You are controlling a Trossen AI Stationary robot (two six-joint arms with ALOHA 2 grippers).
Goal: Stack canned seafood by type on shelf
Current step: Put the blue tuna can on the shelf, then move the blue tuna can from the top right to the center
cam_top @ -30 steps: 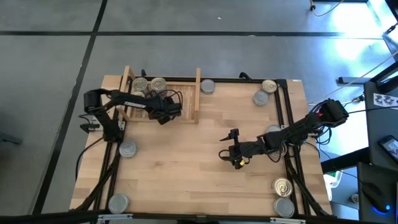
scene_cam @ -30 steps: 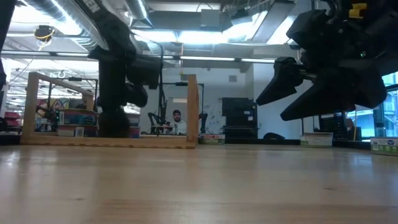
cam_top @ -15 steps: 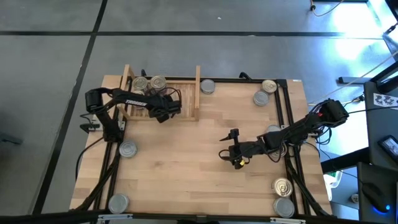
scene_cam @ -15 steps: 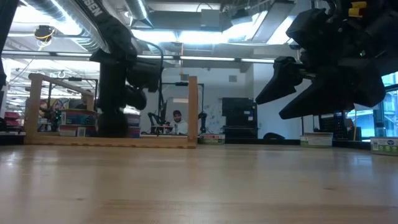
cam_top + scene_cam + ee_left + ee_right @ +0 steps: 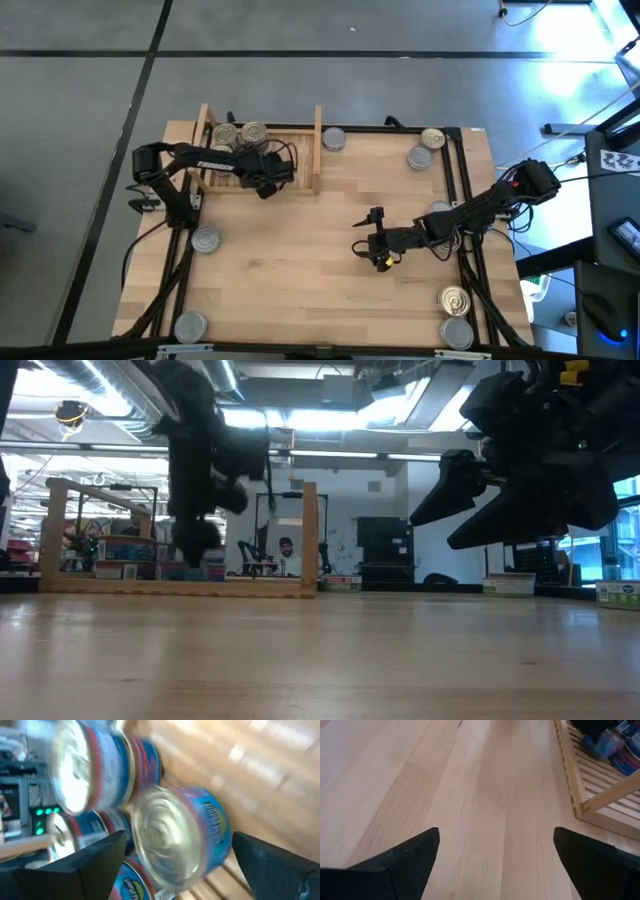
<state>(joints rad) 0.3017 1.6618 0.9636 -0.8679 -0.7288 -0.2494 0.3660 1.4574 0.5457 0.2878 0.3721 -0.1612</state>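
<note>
The left gripper [image 5: 262,180] is held wide open over the shelf [image 5: 318,150], gripping nothing, blue-labelled cans [image 5: 180,840] clustered between its fingers; the right gripper [image 5: 377,240] is spread empty mid-table

A grey floor [image 5: 300,40] surrounds the pale wooden worktop [image 5: 300,260], crossed by dark seam lines, with a bright patch of glare near one far corner. Seen level across the worktop, the room behind is an open workspace: long ceiling light strips [image 5: 340,415] and ducting overhead, a white rear wall [image 5: 345,510], a dark monitor [image 5: 383,540] on a desk, shelves of coloured boxes [image 5: 120,550] at one side, and a person [image 5: 285,555] seated far back
</note>
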